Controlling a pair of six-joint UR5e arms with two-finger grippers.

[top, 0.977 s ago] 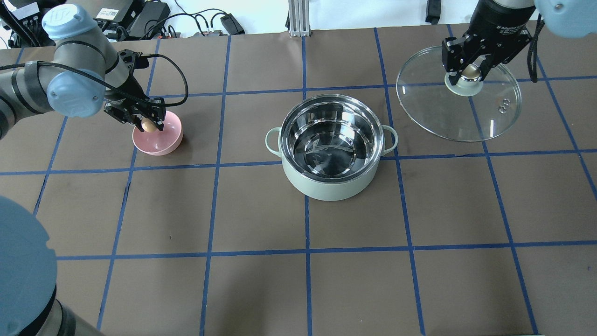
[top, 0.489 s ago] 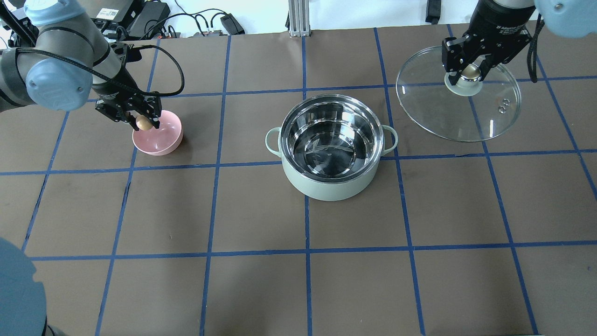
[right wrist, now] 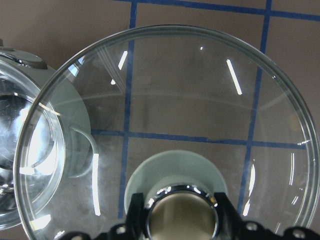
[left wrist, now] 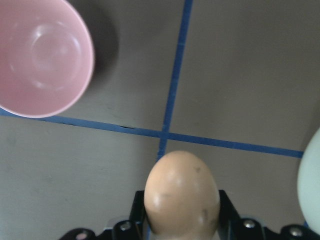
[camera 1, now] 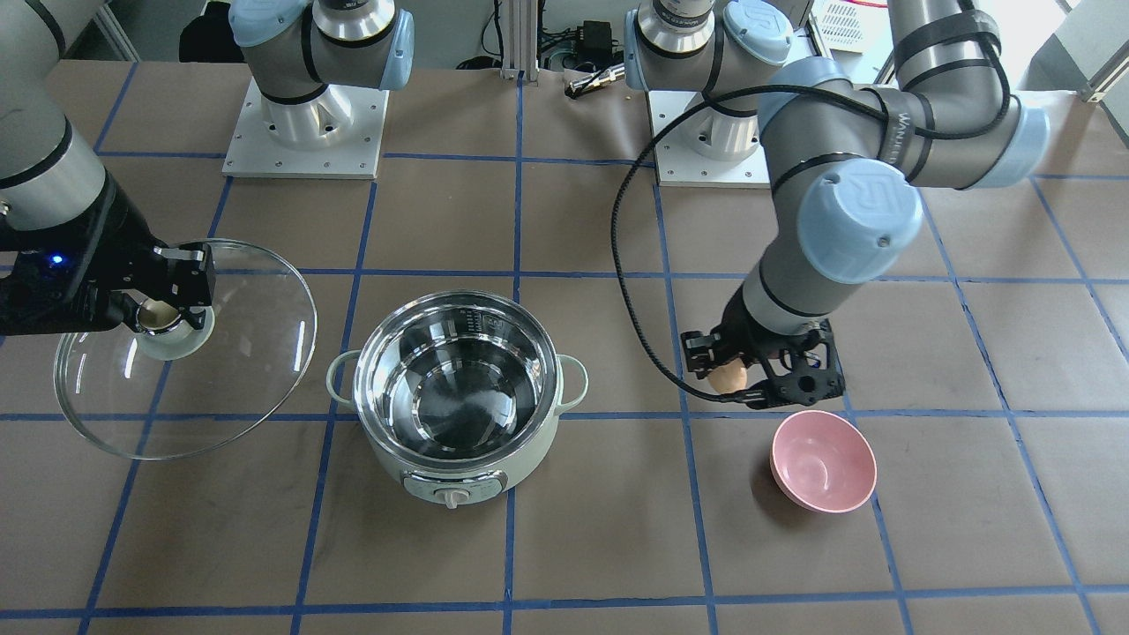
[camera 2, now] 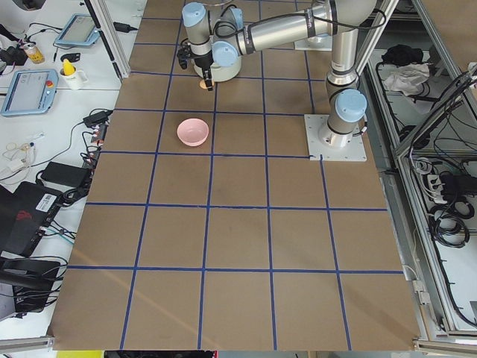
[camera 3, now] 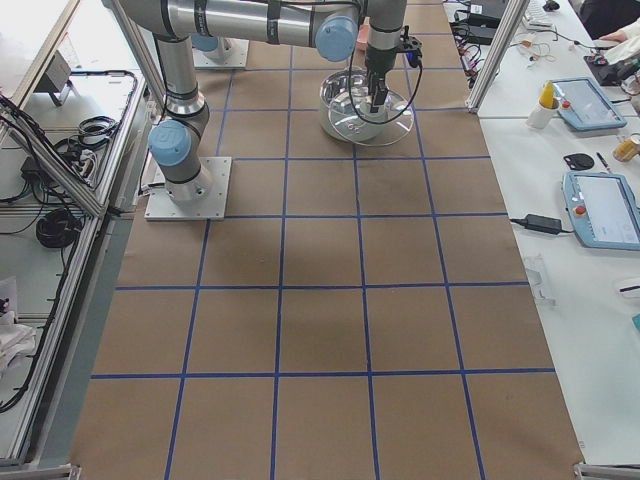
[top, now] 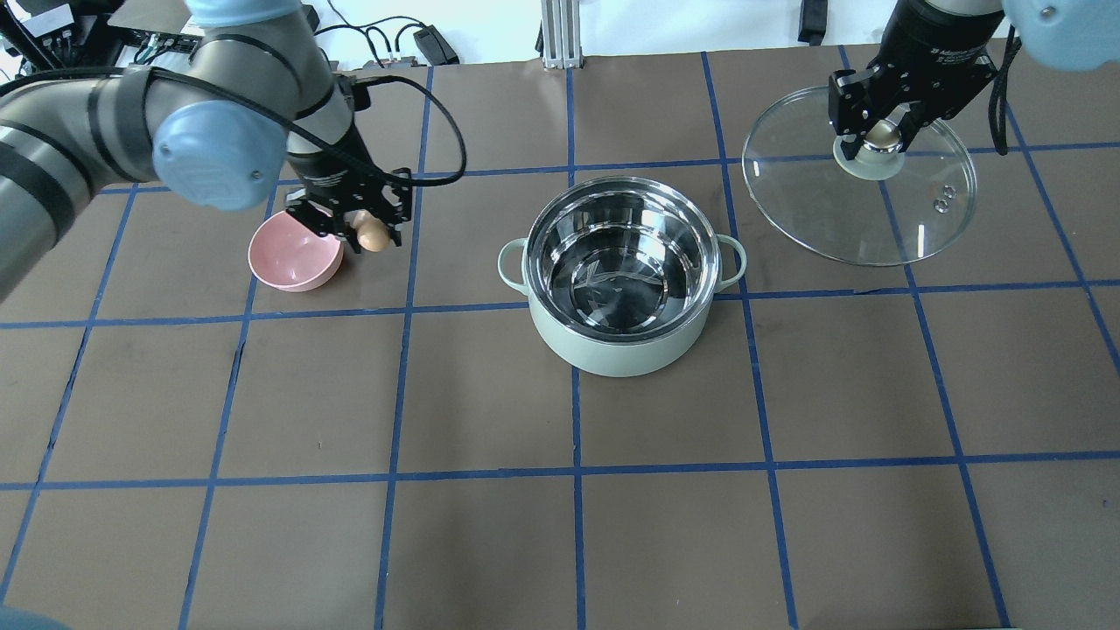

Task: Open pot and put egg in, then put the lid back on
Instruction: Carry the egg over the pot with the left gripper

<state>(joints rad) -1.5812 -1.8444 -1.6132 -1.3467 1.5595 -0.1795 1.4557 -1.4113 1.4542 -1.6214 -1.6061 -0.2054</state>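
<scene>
The mint-green pot (top: 623, 278) stands open at mid-table, its steel inside empty; it also shows in the front view (camera 1: 459, 401). My left gripper (top: 366, 229) is shut on the tan egg (top: 372, 233) and holds it in the air just right of the pink bowl, left of the pot. The egg shows between the fingers in the left wrist view (left wrist: 181, 192) and the front view (camera 1: 727, 377). My right gripper (top: 879, 133) is shut on the knob of the glass lid (top: 862, 201), held up at the pot's right; the lid fills the right wrist view (right wrist: 200, 100).
An empty pink bowl (top: 293, 258) sits left of the pot; it shows in the left wrist view (left wrist: 42, 55) and front view (camera 1: 823, 460). Blue tape lines grid the brown table. Cables and boxes lie beyond the far edge.
My left gripper has lifted the egg out of the pink bowl and carried it right, past the bowl's rim toward the pot. The right arm and lid have not moved.
</scene>
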